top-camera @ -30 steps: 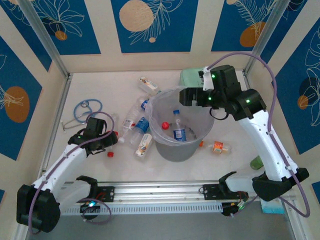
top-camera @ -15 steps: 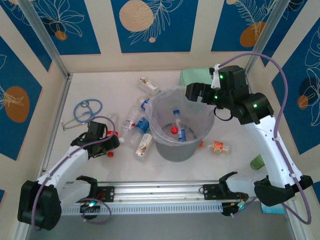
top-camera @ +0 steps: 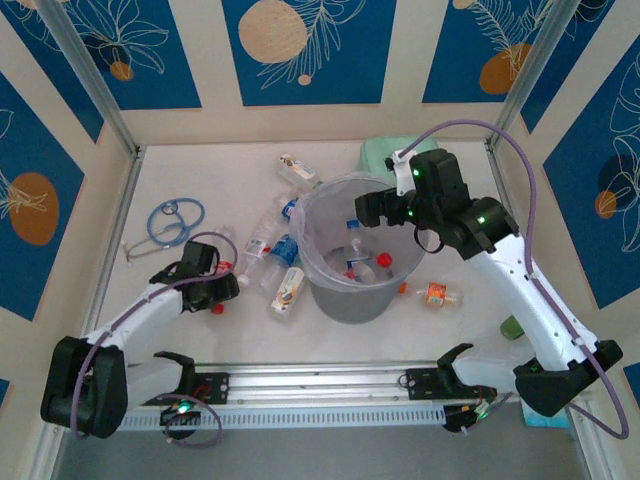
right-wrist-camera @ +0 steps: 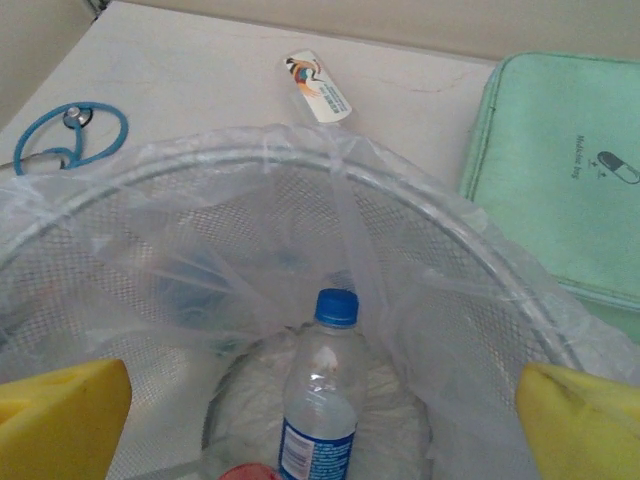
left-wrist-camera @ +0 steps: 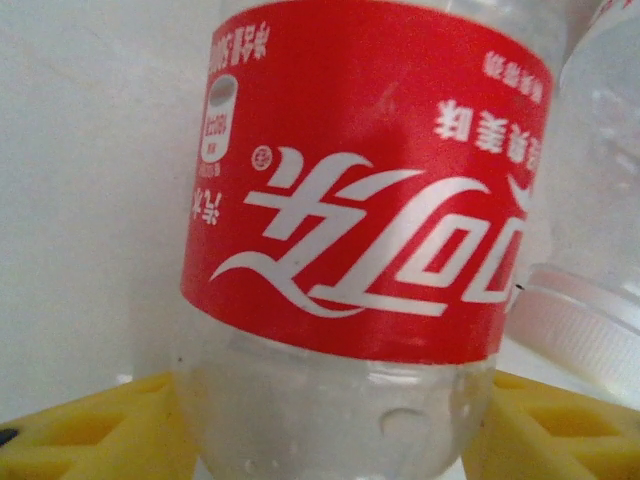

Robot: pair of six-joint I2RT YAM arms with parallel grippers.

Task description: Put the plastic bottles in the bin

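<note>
A clear bottle with a red label (left-wrist-camera: 365, 200) lies on the table, and my left gripper (left-wrist-camera: 325, 440) is closing on its clear lower body, a yellow finger (left-wrist-camera: 80, 430) on each side. From above, that gripper (top-camera: 218, 285) is left of the bin with the red-label bottle (top-camera: 226, 268) at its tip. My right gripper (right-wrist-camera: 320, 430) hangs open and empty over the grey bin (top-camera: 325, 290). Inside the bin (right-wrist-camera: 460, 330) stands a blue-capped bottle (right-wrist-camera: 322, 400), beside a red cap (top-camera: 385, 260). Several more bottles lie left of the bin, among them a white-tan one (top-camera: 288, 290) and a blue-labelled one (top-camera: 284, 250).
An orange-labelled bottle (top-camera: 437, 293) lies right of the bin, and one more bottle (top-camera: 298, 170) lies behind it. The blue stethoscope tube (top-camera: 175, 215) is at the left. The mint-green pouch (right-wrist-camera: 560, 170) sits behind the bin. The red-label bottle's red cap (top-camera: 216, 307) is near my left gripper.
My right gripper has turned a little over the bin. A red-capped bottle inside the bin has shifted to the right. My left gripper has edged right onto the red-label bottle.
</note>
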